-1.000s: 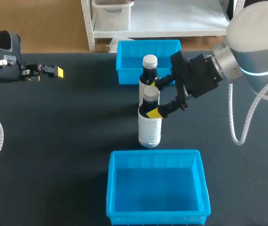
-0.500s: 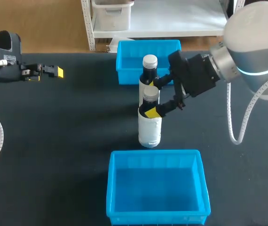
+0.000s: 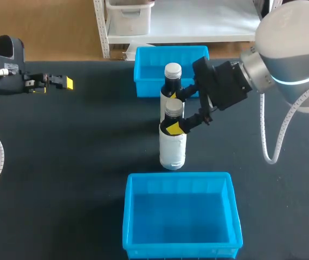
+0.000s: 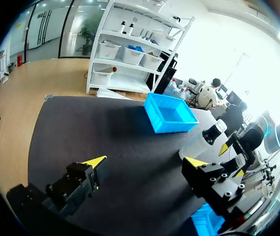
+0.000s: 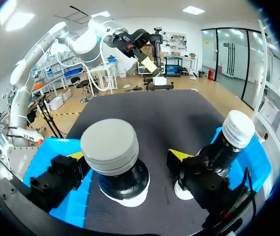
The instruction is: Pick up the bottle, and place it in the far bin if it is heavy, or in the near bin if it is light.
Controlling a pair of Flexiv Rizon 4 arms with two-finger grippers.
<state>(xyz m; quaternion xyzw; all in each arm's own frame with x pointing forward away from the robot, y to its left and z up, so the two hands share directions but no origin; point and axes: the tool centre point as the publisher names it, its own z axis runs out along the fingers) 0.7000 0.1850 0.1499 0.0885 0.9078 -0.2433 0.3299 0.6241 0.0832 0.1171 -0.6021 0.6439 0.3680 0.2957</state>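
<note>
Left gripper [image 3: 62,82]: well left of the bottle, over the table [image 3: 89,141], fingers spread wide, nothing between them.

Bottle [image 3: 172,146]: upright on the table, dark body, white label, grey cap. Far bin [image 3: 146,57] beyond it, near bin [image 3: 179,216] just in front of it, both showing bare blue floors. Second bottle [image 3: 172,81]: same make, upright just behind the bottle, on the far-bin side, and apart from it as seen from the right wrist.

Right gripper [image 3: 175,112]: in from the bottle's right, at neck height just under the cap. One finger on each side of the neck, a sliver of gap showing at each, so open and astride rather than clamped. Holds nothing yet. Far finger threaded between the bottle and the second bottle.

Handling, as a judgement: rigid and smooth, probably slick on the label; tall and narrow, so easy to tip with a sideways push. Weight not readable by eye, full or empty looking alike through the dark body; to be felt only once lifted. Best hold right where the fingers stand, on the neck below the cap, with the shoulder and cap rim to stop any slide. Close evenly, lift straight up, and mind the second bottle beside the far finger.
</note>
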